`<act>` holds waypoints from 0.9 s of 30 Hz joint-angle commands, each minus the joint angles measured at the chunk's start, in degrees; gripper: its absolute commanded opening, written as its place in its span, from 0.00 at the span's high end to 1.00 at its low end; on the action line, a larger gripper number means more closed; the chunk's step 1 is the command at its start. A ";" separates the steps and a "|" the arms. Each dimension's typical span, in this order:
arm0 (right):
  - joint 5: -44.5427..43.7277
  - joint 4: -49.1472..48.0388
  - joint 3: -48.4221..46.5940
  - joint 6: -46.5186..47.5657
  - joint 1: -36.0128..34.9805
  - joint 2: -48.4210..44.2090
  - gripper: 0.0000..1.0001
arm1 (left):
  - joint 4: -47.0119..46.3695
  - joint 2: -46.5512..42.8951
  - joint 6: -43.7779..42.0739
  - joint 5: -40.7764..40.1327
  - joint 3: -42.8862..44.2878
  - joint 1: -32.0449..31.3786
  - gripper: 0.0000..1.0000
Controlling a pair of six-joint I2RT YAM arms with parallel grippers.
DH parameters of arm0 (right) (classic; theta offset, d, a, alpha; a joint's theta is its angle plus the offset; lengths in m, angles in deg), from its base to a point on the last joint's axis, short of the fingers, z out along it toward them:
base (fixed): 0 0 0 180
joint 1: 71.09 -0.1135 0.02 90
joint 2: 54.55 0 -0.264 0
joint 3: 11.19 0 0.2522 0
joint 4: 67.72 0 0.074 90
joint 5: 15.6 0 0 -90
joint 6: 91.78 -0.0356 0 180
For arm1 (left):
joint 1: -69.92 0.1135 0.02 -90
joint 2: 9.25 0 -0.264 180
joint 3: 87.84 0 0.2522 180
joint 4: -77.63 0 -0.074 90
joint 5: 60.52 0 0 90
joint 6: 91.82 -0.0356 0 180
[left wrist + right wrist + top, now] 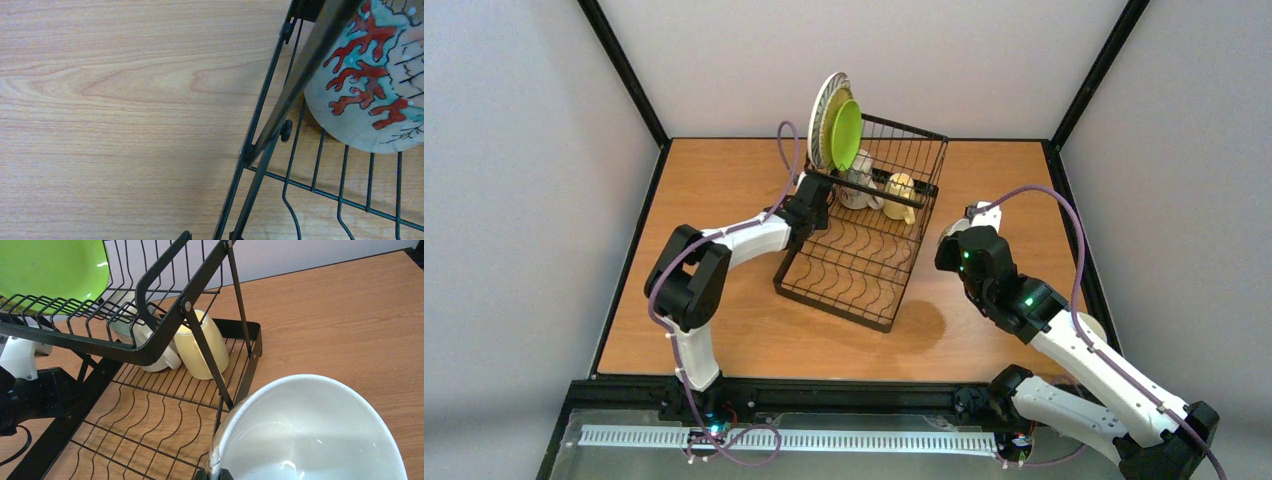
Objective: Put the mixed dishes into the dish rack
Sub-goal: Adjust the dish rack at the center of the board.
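The black wire dish rack [854, 265] stands mid-table. Up in its upper tier stand a striped plate [826, 105] and the lime-green plate [848, 135]. Two pale mugs [900, 195] lie on the lower tray beneath them. One mug [370, 85] has a red coral pattern. My left gripper [209, 236] sits astride the rack's left side rail [260, 125], with a gap still showing beside one fingertip. My right gripper [216, 475] is shut on the rim of a white bowl [320, 435], held just off the rack's right edge.
Bare wooden table [724, 190] lies left of the rack, and more [1014, 170] to its right. Black frame posts [624, 70] and pale walls bound the table. The left arm's wrist [35, 395] shows beyond the rack in the right wrist view.
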 commanded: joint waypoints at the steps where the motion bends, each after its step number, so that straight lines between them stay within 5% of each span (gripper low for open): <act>1: -1.73 -3.21 -1.38 1.42 0.83 0.32 0.98 | -0.90 2.73 3.51 -3.73 1.40 0.68 0.70; 7: -0.83 -3.64 -1.11 1.83 1.45 0.67 0.98 | 1.17 2.80 10.07 -7.48 1.41 0.77 0.92; 11: -0.58 -3.60 -1.15 1.97 1.42 0.57 0.98 | 3.96 2.49 17.64 -8.86 0.44 1.23 0.98; 27: -0.26 -2.19 -1.55 2.09 1.50 -0.94 0.98 | 17.74 -0.81 41.98 -14.44 -4.51 2.97 1.00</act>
